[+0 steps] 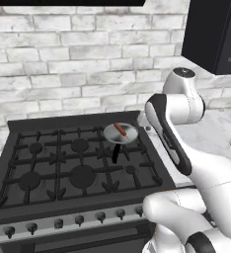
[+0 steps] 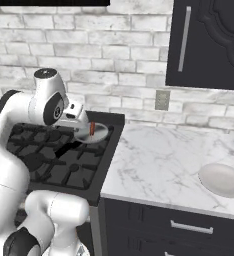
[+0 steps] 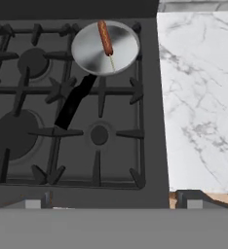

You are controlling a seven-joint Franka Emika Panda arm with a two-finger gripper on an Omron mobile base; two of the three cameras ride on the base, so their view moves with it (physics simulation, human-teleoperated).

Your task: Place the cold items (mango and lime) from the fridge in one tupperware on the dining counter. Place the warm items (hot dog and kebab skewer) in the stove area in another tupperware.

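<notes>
A steel pan (image 3: pixel 105 47) sits on the black stove (image 3: pixel 47 141) beside a marble counter (image 3: pixel 199 97).

Open air lies above the pan (image 3: pixel 105 47); its black handle (image 3: pixel 74 101) juts across raised stove grates (image 3: pixel 47 92); the marble desk (image 3: pixel 199 97) alongside holds a pale bowl.

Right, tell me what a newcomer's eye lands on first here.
The red skewer lying in a small silver pan on the black stove's back right burner. Next, the white arm looming over the stove, and a pale bowl alone on the marble counter to the right.
</notes>
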